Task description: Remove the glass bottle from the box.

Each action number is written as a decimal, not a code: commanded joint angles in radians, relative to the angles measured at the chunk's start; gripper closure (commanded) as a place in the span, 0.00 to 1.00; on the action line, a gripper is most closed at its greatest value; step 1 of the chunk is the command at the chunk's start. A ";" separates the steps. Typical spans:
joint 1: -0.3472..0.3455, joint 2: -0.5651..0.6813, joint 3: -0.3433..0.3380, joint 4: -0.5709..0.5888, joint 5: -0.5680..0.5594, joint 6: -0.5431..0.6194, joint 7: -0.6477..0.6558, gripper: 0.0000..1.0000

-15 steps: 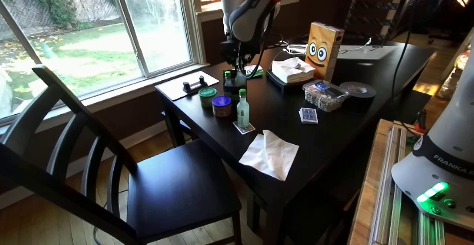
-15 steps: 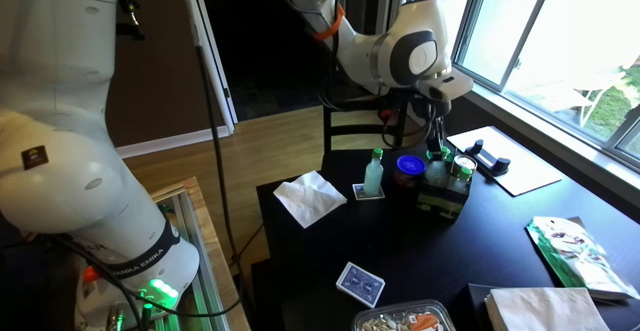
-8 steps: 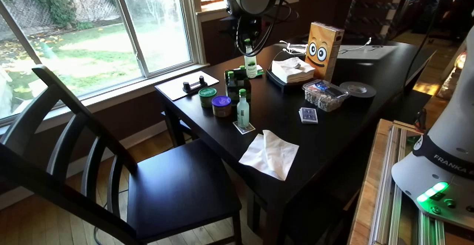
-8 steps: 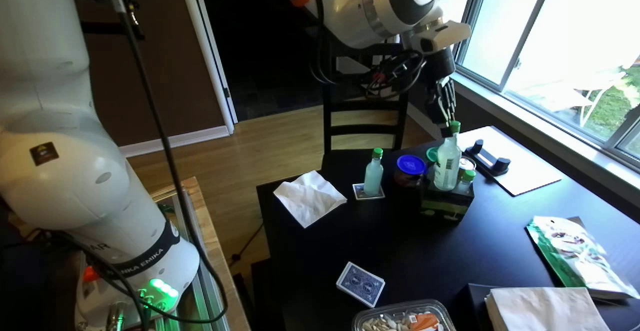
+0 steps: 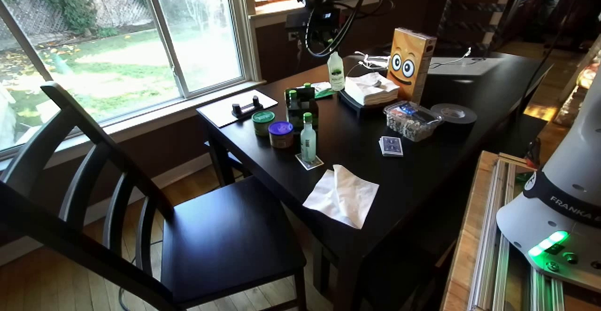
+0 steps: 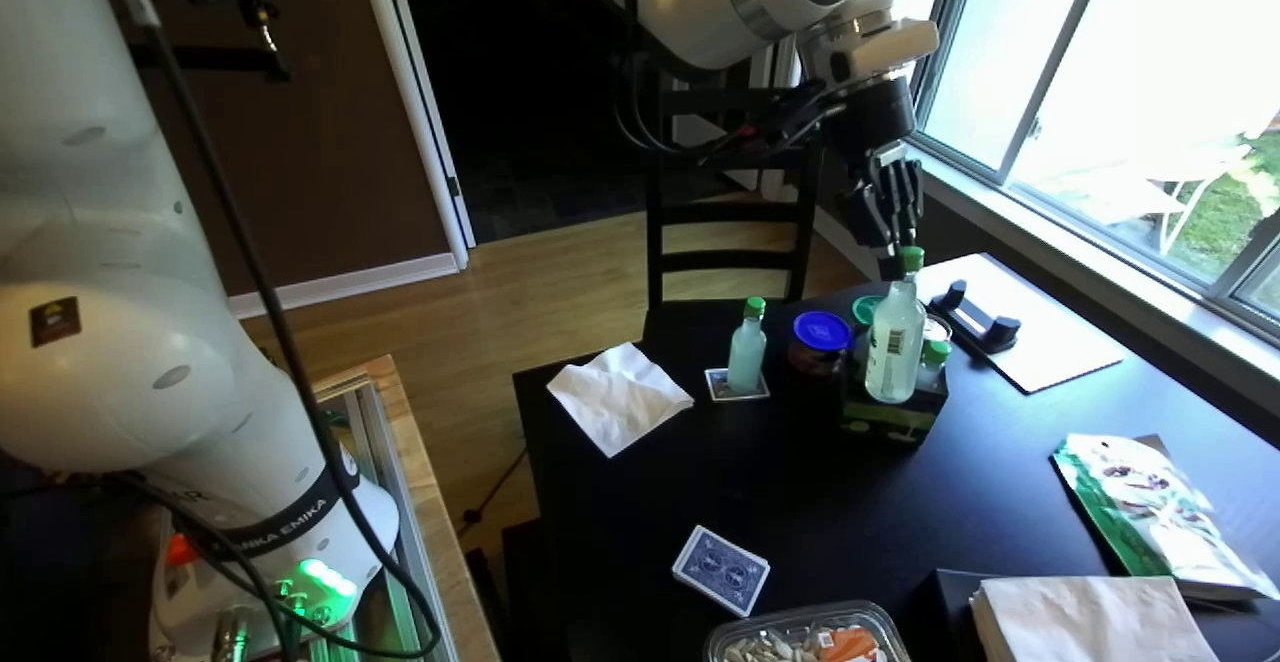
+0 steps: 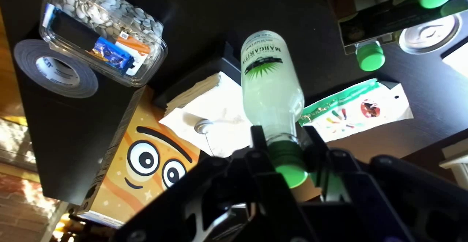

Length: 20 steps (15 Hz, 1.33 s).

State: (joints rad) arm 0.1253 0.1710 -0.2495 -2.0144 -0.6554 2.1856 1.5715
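The box [image 6: 885, 420] is a dark open carton with green on its sides; it also shows in an exterior view [image 5: 308, 110] and at the top right of the wrist view [image 7: 387, 19]. Green-capped bottles [image 6: 932, 360] and a can [image 7: 429, 33] stand in it. My gripper [image 7: 284, 136] is shut on the neck and green cap of a clear glass bottle [image 7: 270, 79] with a margarita label. In both exterior views this bottle [image 5: 336, 72] [image 6: 895, 342] hangs nearly upright, slightly tilted, above the table and out of the box. One finger [image 6: 889, 264] shows beside the cap.
Another green-capped bottle [image 5: 308, 144] stands on a card. Lidded tubs [image 5: 281, 136] stand beside the box. A napkin stack [image 5: 373, 88] on a tray, the tall eyed carton [image 5: 411, 64], a clear container [image 5: 413, 122] and a white-green packet [image 6: 1150, 507] are around.
The gripper was down at the box with the bottle in it one second ago. The bottle rose, and now it has moved away from the box toward the napkin stack.
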 commanded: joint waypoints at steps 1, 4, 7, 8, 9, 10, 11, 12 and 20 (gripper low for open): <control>-0.054 0.000 0.058 0.002 -0.008 -0.006 0.004 0.71; -0.054 0.003 0.063 0.003 -0.008 -0.006 0.004 0.71; -0.074 0.008 0.054 0.008 -0.006 0.012 0.001 0.93; -0.091 0.011 0.056 0.010 0.006 0.013 -0.015 0.93; -0.113 0.011 0.053 0.007 0.017 0.027 -0.032 0.93; -0.131 0.015 0.051 0.008 0.030 0.034 -0.048 0.93; -0.154 0.024 0.047 0.011 0.050 0.039 -0.071 0.93; -0.172 0.032 0.043 0.014 0.062 0.043 -0.086 0.93; -0.258 0.140 0.015 0.034 0.175 0.087 -0.211 0.93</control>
State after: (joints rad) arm -0.1182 0.2671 -0.2270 -2.0100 -0.5280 2.2477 1.4161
